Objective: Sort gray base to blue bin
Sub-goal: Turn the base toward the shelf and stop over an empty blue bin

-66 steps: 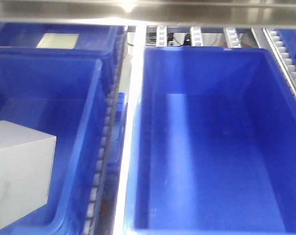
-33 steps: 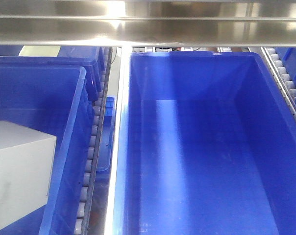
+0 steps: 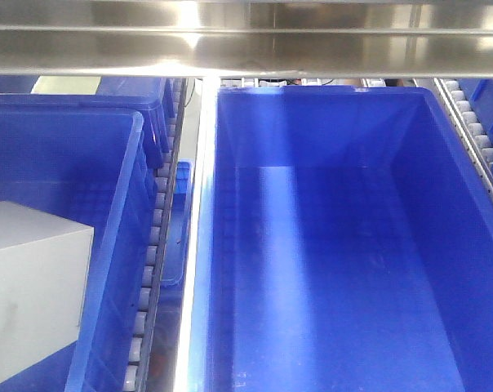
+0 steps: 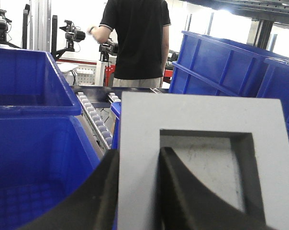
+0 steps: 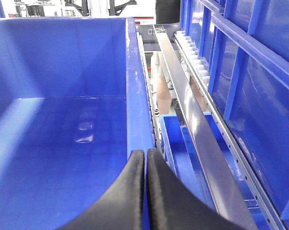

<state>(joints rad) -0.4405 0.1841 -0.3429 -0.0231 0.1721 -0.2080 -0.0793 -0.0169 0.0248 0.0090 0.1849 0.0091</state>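
Gray base (image 4: 202,139) pinched in the left gripper (image 4: 139,160), with the blue bin (image 3: 328,114) lying empty.

In the left wrist view one finger sits in the block's square recess and the other outside it, clamping a single wall. In the front view the block is at the lower left of the frame, over or inside a neighbouring crate (image 3: 108,163), apart from the bin filling centre and right. Such a thin-wall grip may let the block twist or slip, and letting go now would likely put it in the wrong crate. A roller rail (image 3: 153,269) and both crate rims lie between. The right gripper (image 5: 145,160), fingers pressed together and empty, hovers over the bin's rim. A person (image 4: 135,43) stands at upper centre of the left wrist view.
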